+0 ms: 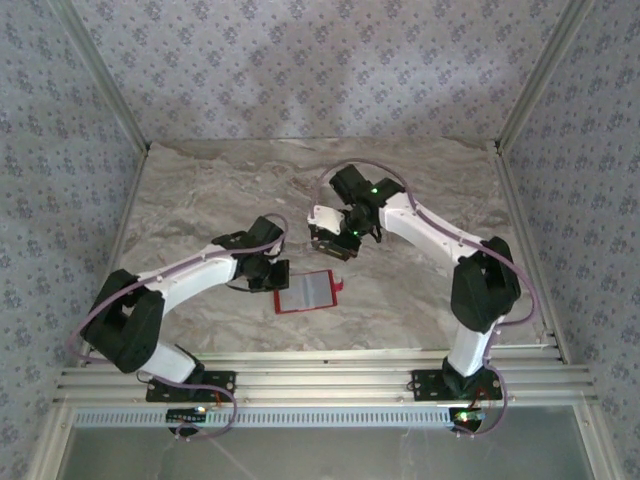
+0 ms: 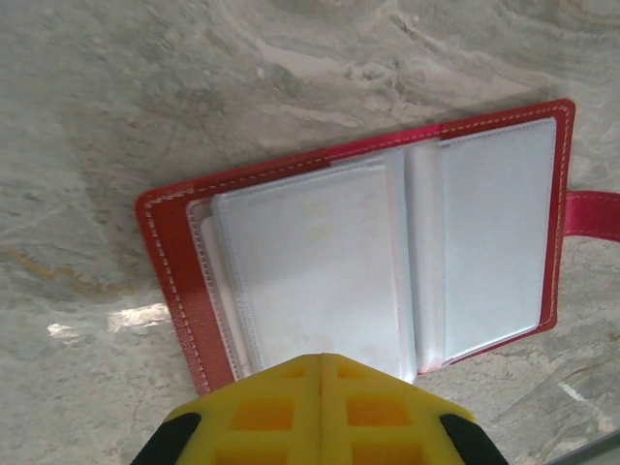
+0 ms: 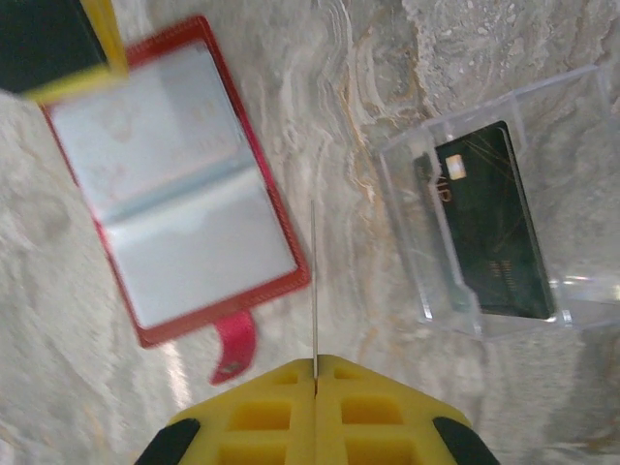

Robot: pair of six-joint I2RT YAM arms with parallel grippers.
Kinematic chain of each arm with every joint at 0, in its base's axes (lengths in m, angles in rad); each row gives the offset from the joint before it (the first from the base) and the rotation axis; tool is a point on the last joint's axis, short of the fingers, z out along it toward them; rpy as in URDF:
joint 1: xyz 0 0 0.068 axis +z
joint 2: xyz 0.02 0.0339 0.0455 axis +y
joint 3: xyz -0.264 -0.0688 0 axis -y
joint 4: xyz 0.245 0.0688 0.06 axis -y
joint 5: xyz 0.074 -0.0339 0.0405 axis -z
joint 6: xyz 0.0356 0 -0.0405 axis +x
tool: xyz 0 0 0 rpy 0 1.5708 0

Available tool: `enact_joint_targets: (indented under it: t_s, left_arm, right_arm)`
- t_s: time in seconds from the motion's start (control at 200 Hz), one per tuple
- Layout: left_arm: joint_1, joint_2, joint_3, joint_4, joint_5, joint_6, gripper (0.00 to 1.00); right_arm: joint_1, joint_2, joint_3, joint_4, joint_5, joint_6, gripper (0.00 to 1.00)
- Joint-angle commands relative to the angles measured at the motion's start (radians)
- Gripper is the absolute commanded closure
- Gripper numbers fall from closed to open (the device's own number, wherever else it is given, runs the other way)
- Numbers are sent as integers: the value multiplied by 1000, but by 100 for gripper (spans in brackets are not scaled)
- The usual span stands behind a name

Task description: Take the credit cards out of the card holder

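The right pincer (image 3: 315,363) is clenched on a thin card (image 3: 313,281), seen edge-on. The left pincer (image 2: 322,366) is squeezed tight at the left edge of the red card holder (image 2: 320,262), which lies open and flat mid-table. Near it, a clear box (image 3: 407,194) holds a dark card (image 3: 489,228) marked "VIP". Bare table (image 3: 358,107) lies between box and holder.

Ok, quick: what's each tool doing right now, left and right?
Left tool: closed, tip at the open card holder's edge, nothing visibly gripped.
Right tool: closed on a credit card, seen edge-on.
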State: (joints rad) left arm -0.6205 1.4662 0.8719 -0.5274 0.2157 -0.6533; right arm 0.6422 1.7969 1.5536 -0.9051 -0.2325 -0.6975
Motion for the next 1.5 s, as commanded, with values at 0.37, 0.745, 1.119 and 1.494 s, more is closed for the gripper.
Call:
enact_joint_targets:
  t_s: [0.37, 0.745, 1.119, 1.494]
  left_arm:
    - [77, -231, -136, -20, -24, -42, 87]
    - [91, -280, -169, -29, -26, -58, 87]
    - [98, -283, -169, -43, -25, -52, 87]
    - [101, -284, -169, -42, -24, -52, 87]
  right_arm:
    - [2, 279, 371, -216, 221, -353, 100]
    - [19, 397, 520, -241, 232, -388, 100]
    - [21, 476, 546, -298, 193, -385, 100]
    - [21, 491, 546, -316, 145, -382, 88]
